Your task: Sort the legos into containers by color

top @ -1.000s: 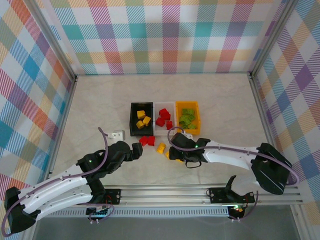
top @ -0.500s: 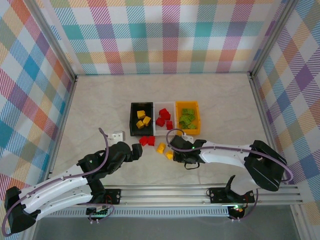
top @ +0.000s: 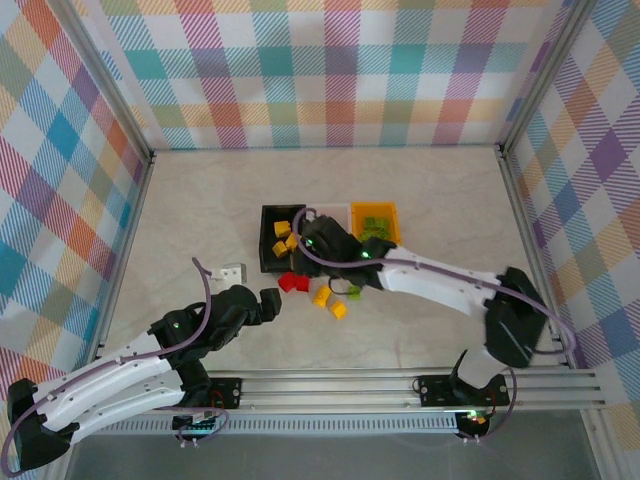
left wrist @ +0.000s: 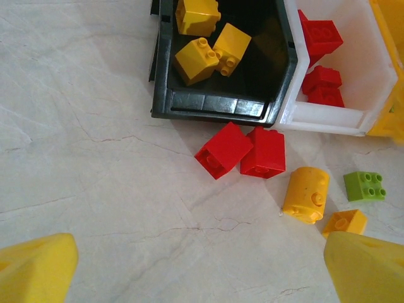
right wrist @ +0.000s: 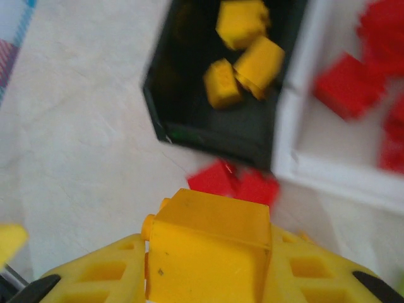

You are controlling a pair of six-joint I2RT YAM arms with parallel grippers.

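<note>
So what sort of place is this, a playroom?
Probably a robot test bench, not a playroom: two robot arms bolted to a metal rail, checked screens walling in the table, and toy bricks beside sorting bins.

The top camera looked down from high behind the robot over the whole table, while both wrist cameras pointed steeply down from close by, the right one nearest, sharing the black bin, the white bin and two red bricks before them.
</note>
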